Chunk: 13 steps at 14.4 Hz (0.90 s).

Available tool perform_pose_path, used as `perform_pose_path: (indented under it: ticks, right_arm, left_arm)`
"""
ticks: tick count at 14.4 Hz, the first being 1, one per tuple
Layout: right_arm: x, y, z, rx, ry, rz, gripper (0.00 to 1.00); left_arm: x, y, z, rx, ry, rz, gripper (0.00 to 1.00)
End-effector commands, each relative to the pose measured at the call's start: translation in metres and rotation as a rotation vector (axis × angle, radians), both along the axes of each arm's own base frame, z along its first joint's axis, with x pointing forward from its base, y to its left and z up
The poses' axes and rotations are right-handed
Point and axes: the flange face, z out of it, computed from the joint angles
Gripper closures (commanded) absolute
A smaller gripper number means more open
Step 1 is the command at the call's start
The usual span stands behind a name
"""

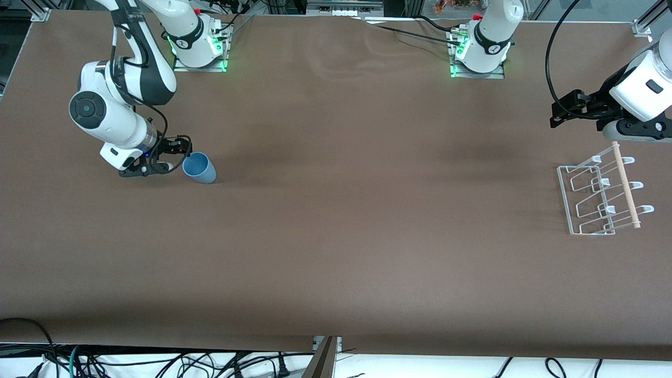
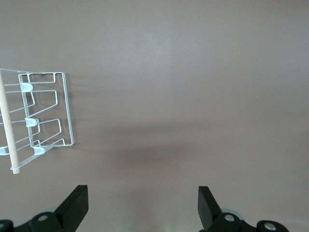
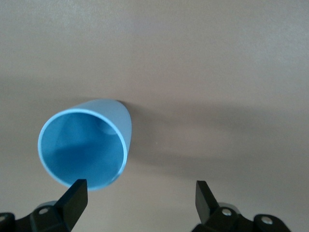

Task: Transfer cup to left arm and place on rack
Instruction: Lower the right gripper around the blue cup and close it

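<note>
The light-blue cup (image 1: 200, 168) stands on the brown table at the right arm's end, its open mouth toward my right gripper (image 1: 178, 156). In the right wrist view the cup (image 3: 84, 145) lies off to one side of the open right gripper (image 3: 140, 199), and one black finger (image 3: 75, 199) overlaps its rim. The cup is not between the fingers. The white wire rack (image 1: 626, 184) with its wooden rod sits at the left arm's end. My left gripper (image 1: 563, 110) hangs open and empty over the table beside the rack, which shows in the left wrist view (image 2: 30, 121); the left gripper (image 2: 143, 205) holds nothing.
The two arm bases (image 1: 199, 47) (image 1: 480, 52) stand along the table's edge farthest from the front camera. A black cable (image 1: 551, 63) loops down to the left wrist. Cables hang below the table's near edge (image 1: 157, 362).
</note>
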Motion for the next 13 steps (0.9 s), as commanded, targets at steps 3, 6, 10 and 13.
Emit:
perform_pose_path:
  ticks: [3,6,10,13]
  right_arm:
    - [0.011,0.003,-0.028,0.023,-0.027,0.017,0.02]
    - [0.015,0.005,-0.036,0.026,-0.036,0.018,0.22]
    - [0.014,0.019,-0.058,0.028,0.003,0.021,1.0]
    - [0.021,0.035,-0.051,0.028,-0.003,0.029,1.0]
  left_arm:
    - [0.0,-0.001,0.004,0.017,0.004,0.009,0.0]
    - [0.0,-0.001,0.004,0.018,0.004,0.009,0.0]
    - [0.001,-0.003,0.004,0.018,0.002,0.006,0.0]
    - [0.001,-0.003,0.004,0.018,0.002,0.006,0.0]
